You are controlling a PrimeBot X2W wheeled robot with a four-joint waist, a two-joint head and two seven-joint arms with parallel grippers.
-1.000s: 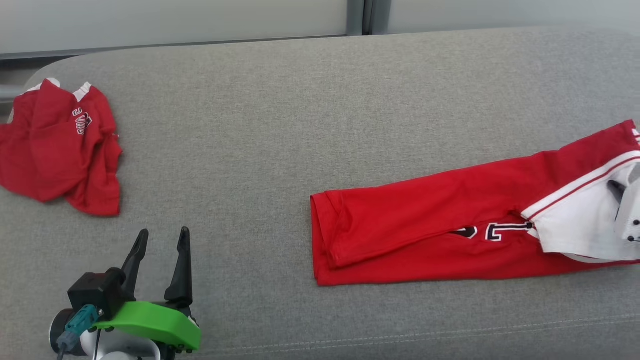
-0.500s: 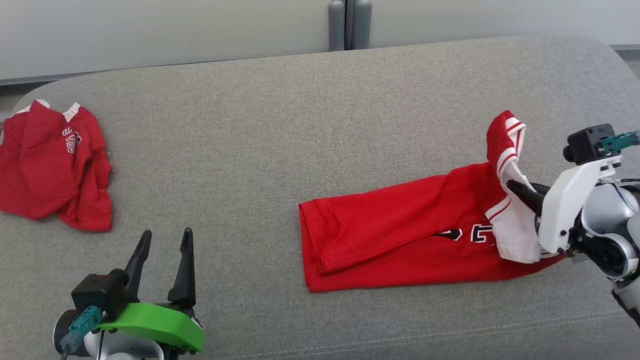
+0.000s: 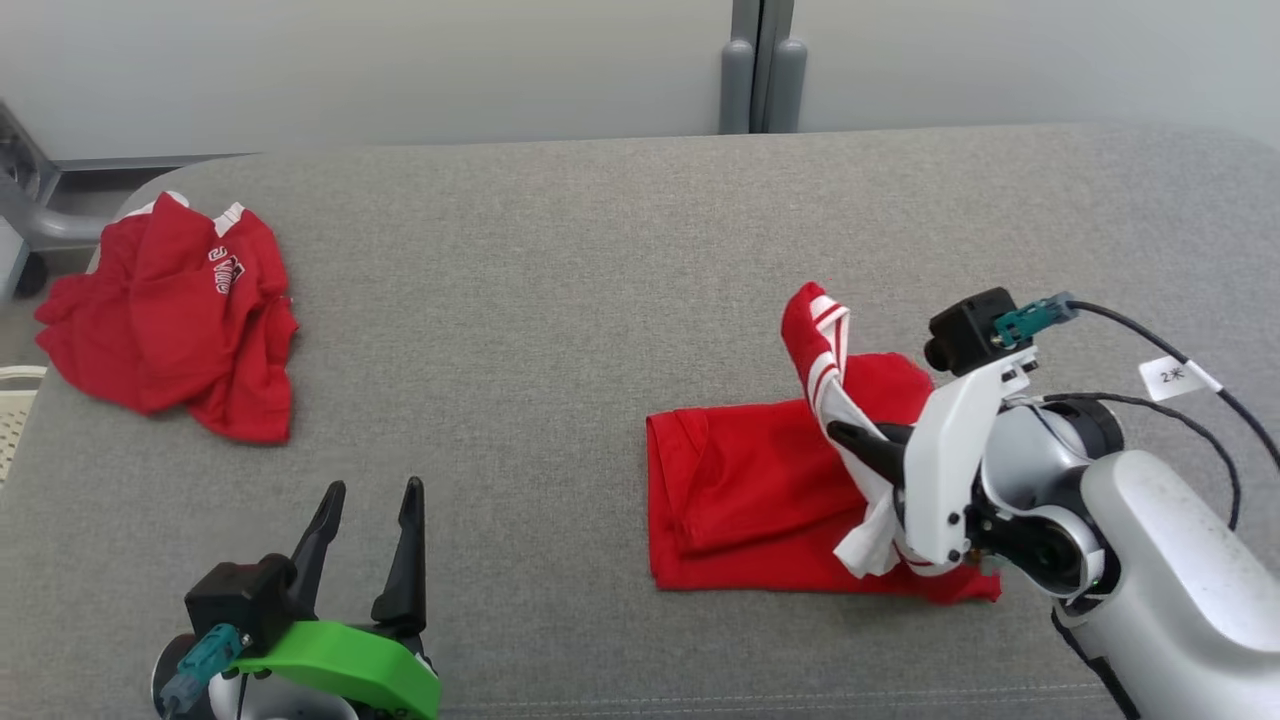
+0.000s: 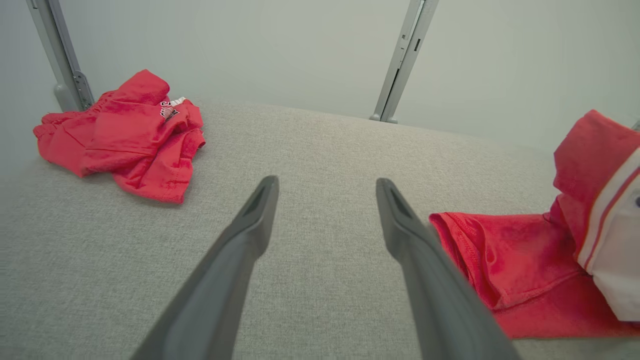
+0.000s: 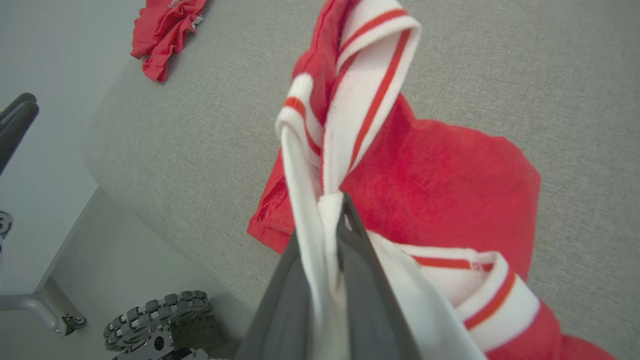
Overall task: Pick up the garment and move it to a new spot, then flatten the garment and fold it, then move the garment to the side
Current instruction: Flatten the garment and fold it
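The right gripper (image 5: pixel 342 202) clamps the garment's white striped hem (image 5: pixel 360 95), a pinch plain in the right wrist view. The head view adds the red garment (image 3: pixel 740 490) lying right of centre on the grey cushion (image 3: pixel 560 300). The left gripper (image 3: pixel 370 490) stands wide and empty, and a crumpled red shirt (image 3: pixel 180 310) lies far left.

Tabletop (image 3: pixel 560 300): padded, covered in grey woven fabric, rounded corners, a stitched seam (image 3: pixel 800 695) along the near edge.
Crumpled red garment (image 3: pixel 175 315): heaped near the far left corner, with white trim and partly hidden lettering on top.
Pale wall (image 3: pixel 400 70): plain, behind the far edge.
Grey upright post (image 3: pixel 760 70): against the wall, past the middle.
Grey metal frame (image 3: pixel 40 215): beyond the left corner.
White perforated item (image 3: pixel 15 400): at the left edge, possibly a basket.
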